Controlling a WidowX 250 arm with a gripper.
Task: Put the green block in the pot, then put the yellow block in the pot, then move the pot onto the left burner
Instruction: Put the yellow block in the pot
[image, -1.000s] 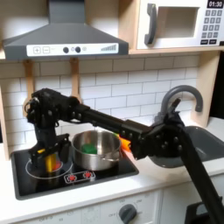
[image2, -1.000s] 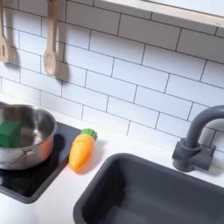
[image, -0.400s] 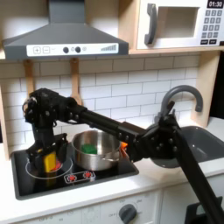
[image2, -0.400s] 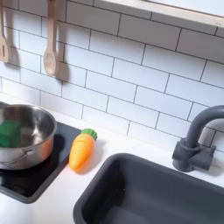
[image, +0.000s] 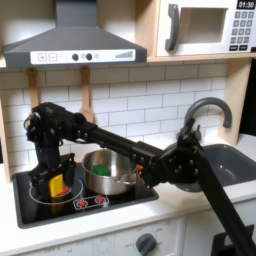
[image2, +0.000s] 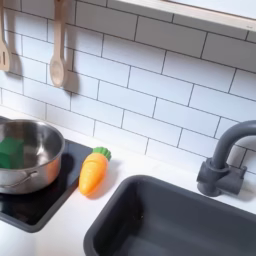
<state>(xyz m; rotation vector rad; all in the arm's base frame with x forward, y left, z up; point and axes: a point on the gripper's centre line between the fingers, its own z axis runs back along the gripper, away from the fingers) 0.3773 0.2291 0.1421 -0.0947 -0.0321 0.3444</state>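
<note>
The yellow block (image: 56, 185) sits at the lower left of the first exterior view, on the stove's (image: 120, 203) burner there, between the fingers of the gripper (image: 56, 183). The fingers stand around it; whether they actually grip it I cannot tell. The green block (image2: 11, 153) already lies inside the pot (image2: 30, 175) at the left edge of the second exterior view, seen also in the middle of the first exterior view.

Risks, as I judge them: a shallow pinch could let the cube slip on the lift and roll off the stove. Swinging toward the pot too low, the arm could clip its rim and shove it toward the carrot (image2: 92, 171) or the sink (image2: 150, 215).
</note>
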